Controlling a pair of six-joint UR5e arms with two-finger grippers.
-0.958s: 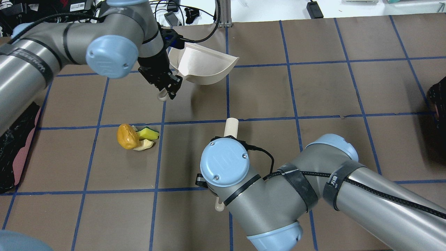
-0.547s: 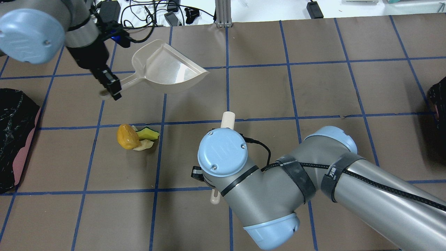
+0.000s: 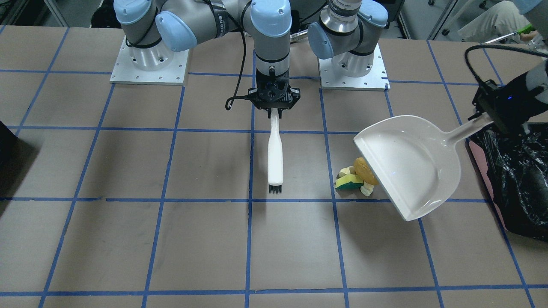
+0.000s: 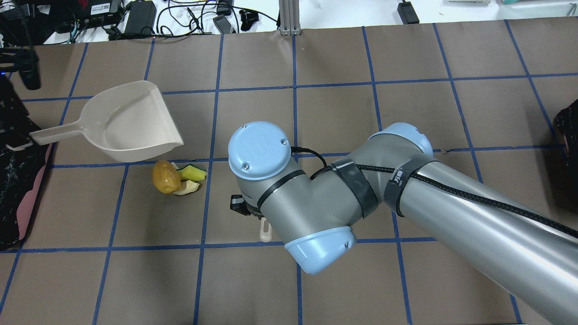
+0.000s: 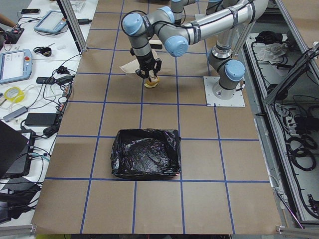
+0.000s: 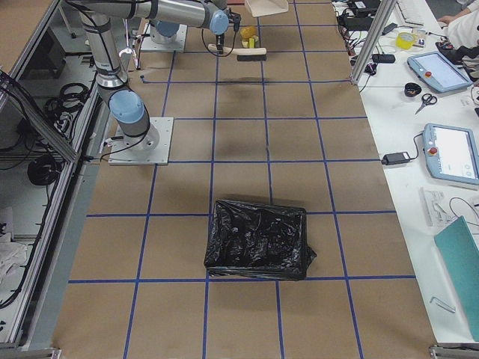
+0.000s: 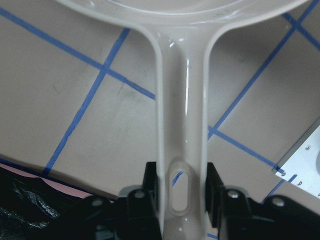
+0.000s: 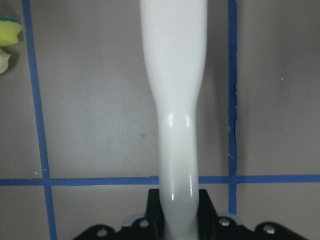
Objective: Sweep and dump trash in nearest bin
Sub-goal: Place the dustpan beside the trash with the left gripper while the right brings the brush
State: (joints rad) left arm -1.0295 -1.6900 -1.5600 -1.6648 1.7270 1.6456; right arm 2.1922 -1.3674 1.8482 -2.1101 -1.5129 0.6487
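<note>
The trash [image 4: 174,178] lies as a small pile on the table: an orange-brown lump [image 3: 364,169], a yellow-green sponge piece [image 3: 347,182] and pale scraps. My left gripper [image 3: 489,121] is shut on the handle of a cream dustpan [image 4: 128,121], shown close in the left wrist view [image 7: 182,197]. The pan hangs tilted just beside the pile, between it and the black-lined pink bin [image 3: 516,179]. My right gripper [image 3: 274,112] is shut on a white brush [image 3: 275,154], bristles down, to the pile's other side. The right wrist view shows the brush handle [image 8: 175,75].
The bin also shows at the overhead view's left edge [image 4: 18,180]. A plain dark object [image 4: 570,122] sits at the opposite edge. My right arm [image 4: 343,198] covers the table's middle. Cables and devices [image 4: 135,16] lie beyond the far edge.
My left arm has swung the dustpan from the table's back centre leftwards to beside the trash near the bin. My right arm has carried the brush a little toward the pile.
</note>
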